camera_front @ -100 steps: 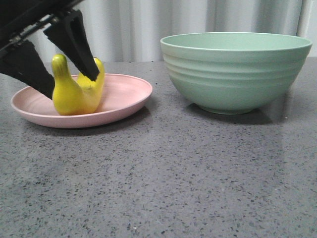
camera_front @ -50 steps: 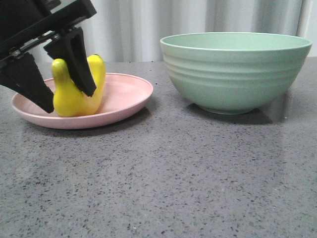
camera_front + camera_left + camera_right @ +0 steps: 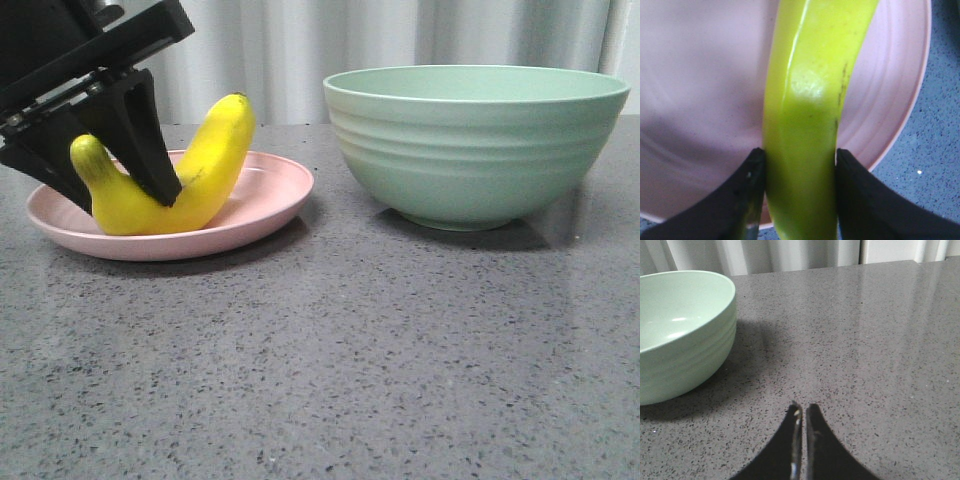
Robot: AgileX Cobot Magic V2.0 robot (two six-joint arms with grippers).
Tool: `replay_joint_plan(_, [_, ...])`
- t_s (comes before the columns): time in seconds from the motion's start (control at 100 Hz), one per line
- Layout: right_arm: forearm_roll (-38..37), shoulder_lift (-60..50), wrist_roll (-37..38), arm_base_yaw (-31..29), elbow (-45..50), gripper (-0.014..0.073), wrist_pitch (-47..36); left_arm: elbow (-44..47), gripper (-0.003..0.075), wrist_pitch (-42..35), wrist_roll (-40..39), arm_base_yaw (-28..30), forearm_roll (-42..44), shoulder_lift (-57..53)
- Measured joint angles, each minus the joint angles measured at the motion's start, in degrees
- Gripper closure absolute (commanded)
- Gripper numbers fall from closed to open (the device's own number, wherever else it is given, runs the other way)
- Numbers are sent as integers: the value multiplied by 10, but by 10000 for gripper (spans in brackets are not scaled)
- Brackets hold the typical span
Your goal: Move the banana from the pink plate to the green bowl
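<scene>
The left gripper (image 3: 115, 185) is clamped around the banana (image 3: 190, 170), which rests tilted on the pink plate (image 3: 265, 195). To its right stands the green bowl (image 3: 475, 140) on the grey table (image 3: 350, 350). The right gripper (image 3: 801, 412) hovers beside the bowl, fingers nearly together, holding nothing.

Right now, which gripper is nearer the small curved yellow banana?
Left. The left gripper is shut on the small curved yellow banana over the pale-pink round plate; the right gripper hangs shut beyond the mint-green ridged bowl.
</scene>
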Motion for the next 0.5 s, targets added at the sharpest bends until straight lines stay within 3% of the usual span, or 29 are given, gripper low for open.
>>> replay_joint_plan(0.27, [0, 0, 0, 12, 0, 673, 0, -11, 739, 7, 0, 0, 4, 1])
replay_joint_plan(0.5, [-25, 21, 0, 53, -44, 673, 53, -96, 739, 73, 0, 0, 56, 1])
